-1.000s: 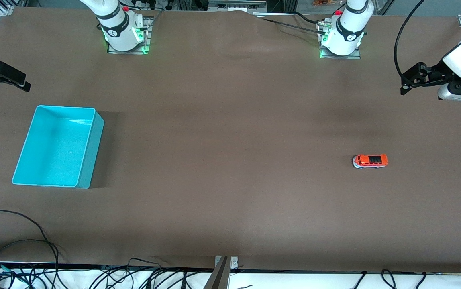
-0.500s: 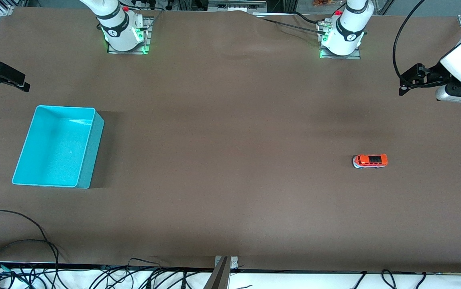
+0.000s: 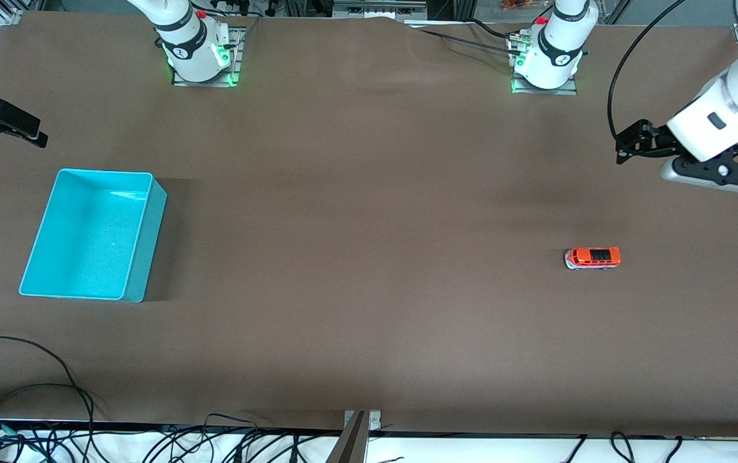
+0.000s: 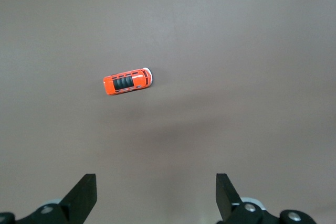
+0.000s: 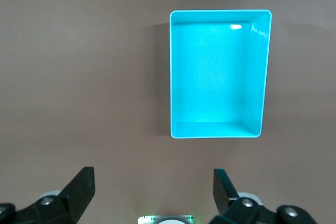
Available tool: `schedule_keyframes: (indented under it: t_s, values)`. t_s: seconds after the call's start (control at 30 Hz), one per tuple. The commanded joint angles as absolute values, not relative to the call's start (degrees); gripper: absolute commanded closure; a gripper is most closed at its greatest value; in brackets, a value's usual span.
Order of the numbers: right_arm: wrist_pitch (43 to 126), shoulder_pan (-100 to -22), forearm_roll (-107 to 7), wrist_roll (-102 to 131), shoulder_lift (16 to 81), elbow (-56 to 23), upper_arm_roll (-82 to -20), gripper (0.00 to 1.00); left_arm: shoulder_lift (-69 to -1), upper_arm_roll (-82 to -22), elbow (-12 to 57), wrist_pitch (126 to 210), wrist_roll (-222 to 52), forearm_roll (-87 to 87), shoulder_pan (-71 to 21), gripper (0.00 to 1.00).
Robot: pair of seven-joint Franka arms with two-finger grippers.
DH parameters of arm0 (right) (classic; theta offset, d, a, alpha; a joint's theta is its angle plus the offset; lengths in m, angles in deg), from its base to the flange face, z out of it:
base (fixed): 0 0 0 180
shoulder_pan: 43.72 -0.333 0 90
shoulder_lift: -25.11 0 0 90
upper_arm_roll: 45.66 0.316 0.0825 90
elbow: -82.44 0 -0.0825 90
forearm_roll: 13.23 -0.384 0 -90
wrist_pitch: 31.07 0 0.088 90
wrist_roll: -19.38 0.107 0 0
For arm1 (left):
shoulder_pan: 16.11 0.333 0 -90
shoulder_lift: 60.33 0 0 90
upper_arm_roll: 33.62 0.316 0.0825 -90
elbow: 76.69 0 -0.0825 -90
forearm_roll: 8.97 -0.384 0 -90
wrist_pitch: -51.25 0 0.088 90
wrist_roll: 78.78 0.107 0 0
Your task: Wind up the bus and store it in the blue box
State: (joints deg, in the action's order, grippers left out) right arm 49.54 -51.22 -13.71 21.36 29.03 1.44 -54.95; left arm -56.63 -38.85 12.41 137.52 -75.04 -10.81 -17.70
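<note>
The bus (image 3: 593,258), orange with a dark roof panel, stands on its wheels on the brown table toward the left arm's end; it also shows in the left wrist view (image 4: 127,81). The blue box (image 3: 148,251), light cyan and empty, sits toward the right arm's end and shows in the right wrist view (image 5: 220,129). My left gripper (image 3: 627,145) is open and empty, up in the air over bare table, apart from the bus; it also shows in its wrist view (image 4: 156,198). My right gripper (image 3: 29,132) is open and empty, waiting up high near the box; it also shows in its wrist view (image 5: 154,192).
The two arm bases (image 3: 198,54) (image 3: 546,61) stand along the table's edge farthest from the front camera. Loose cables (image 3: 35,392) lie at the table's edge nearest to the front camera. A metal bracket (image 3: 359,427) sits at the middle of that edge.
My left gripper has moved in from the table's end toward the middle and the bus. The right arm, the bus and the box have not moved.
</note>
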Motion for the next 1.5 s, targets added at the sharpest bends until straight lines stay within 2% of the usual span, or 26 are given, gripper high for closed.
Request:
schedule_keyframes:
  t_s: [0.0,0.47,0.77,1.0,1.2,1.47]
  values:
    - [49.6,-51.1,-13.1,21.4,28.4,1.7,-55.0,0.00,-56.3,-39.1,12.1,137.7,-72.6,-12.5,-18.0,0.00]
    - [49.7,-51.1,-13.1,21.4,28.5,1.7,-55.0,0.00,-53.3,-38.6,12.1,139.5,-51.2,-12.7,-16.9,0.00]
    - [50.0,-51.1,-13.2,21.5,28.5,1.6,-55.0,0.00,-48.1,-38.6,12.5,147.0,-25.5,-12.6,-12.3,0.00]
    - [50.0,-51.1,-13.2,21.5,28.5,1.7,-54.9,0.00,-43.0,-38.6,13.3,151.8,-16.3,-12.8,-10.0,0.00]
    - [50.1,-51.1,-13.4,21.5,28.5,1.6,-55.0,0.00,-40.0,-38.6,17.3,160.7,-4.2,-14.5,-9.3,0.00]
    - [50.1,-51.2,-13.4,21.5,28.6,1.7,-54.9,0.00,-39.5,-38.6,23.5,165.8,-2.6,-15.9,-8.8,0.00]
